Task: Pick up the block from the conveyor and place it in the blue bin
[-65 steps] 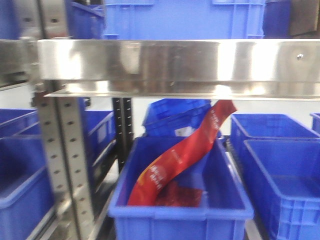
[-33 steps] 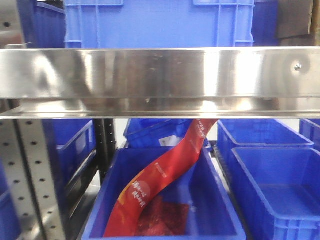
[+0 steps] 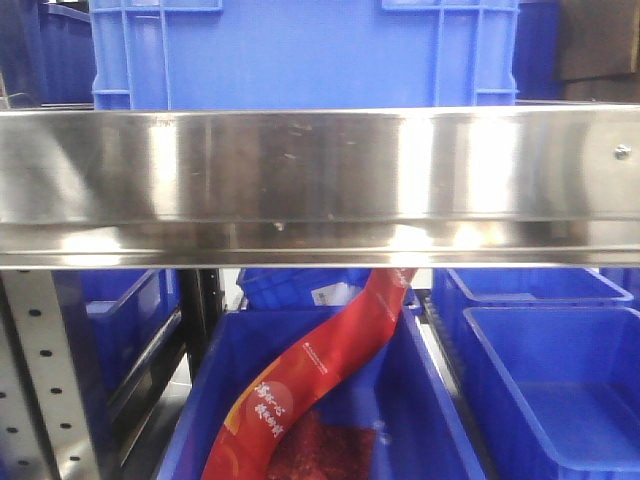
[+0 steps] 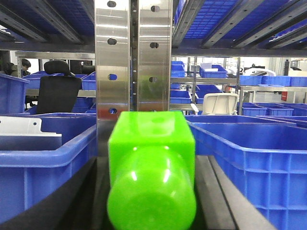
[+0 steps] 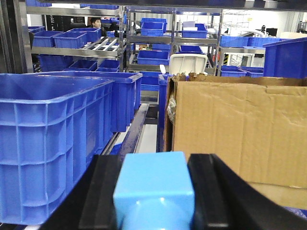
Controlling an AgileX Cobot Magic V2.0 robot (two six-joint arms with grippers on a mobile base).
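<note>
Though right claw (image 5: 154, 165) grips pale blue block (image 5: 154, 191), block bottom cut off.

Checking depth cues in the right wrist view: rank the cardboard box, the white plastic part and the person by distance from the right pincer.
From the right pincer:
1. Cardboard box, close on the right.
2. White plastic part, centre, mid-distance.
3. Person, far back, upper left.
</note>
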